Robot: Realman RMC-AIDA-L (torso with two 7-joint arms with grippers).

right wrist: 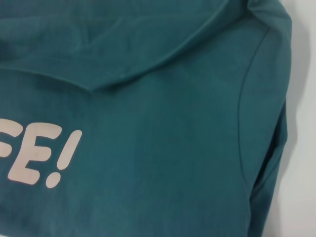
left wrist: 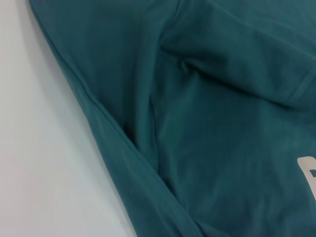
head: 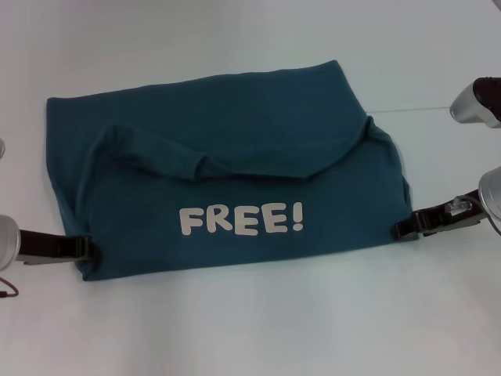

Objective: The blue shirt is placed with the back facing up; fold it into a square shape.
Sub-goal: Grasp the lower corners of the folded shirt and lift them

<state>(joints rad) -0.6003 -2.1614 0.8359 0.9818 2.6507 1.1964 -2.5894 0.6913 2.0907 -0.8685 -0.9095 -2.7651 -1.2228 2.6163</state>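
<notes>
The blue shirt [head: 235, 157] lies folded on the white table, its near part turned over so the white "FREE!" lettering [head: 241, 219] faces up. A sleeve fold runs across its middle. My left gripper [head: 88, 252] is low at the shirt's near-left corner, shut on the cloth. At the shirt's right edge, my right gripper [head: 401, 228] is also low and closing on the fabric. The left wrist view is filled by the blue shirt [left wrist: 207, 128] and its hem. The right wrist view shows the blue shirt [right wrist: 158, 148] with the end of the lettering [right wrist: 44, 158].
The white table [head: 250, 329] surrounds the shirt on all sides. A thin white line [head: 407, 109] runs along the table at the far right. Part of my right arm's grey housing [head: 477, 102] sits at the right edge.
</notes>
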